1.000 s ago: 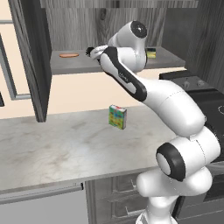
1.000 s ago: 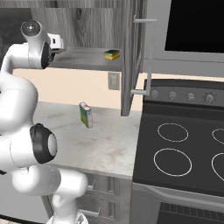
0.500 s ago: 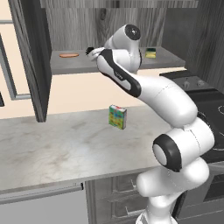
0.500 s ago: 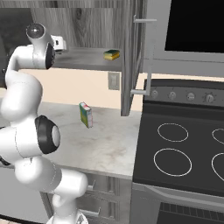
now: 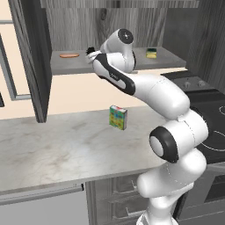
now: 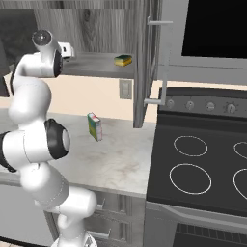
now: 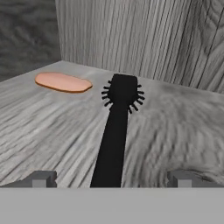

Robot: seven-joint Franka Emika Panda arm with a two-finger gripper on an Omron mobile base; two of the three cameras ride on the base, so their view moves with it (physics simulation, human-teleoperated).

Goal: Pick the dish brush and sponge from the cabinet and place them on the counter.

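Dish brush (image 7: 114, 131) now lies between my gripper's (image 7: 111, 178) parted, empty fingertips; I have advanced, grasp imminent.

The arm rises from the base, bends at a dark-jointed elbow and reaches up and far, its forearm stretched toward the left. The wrist is level, the hand pointing horizontally away. The gripper (image 7: 112, 178) is wide open, its two finger tips (image 7: 41, 178) well apart, with nothing clamped between them.
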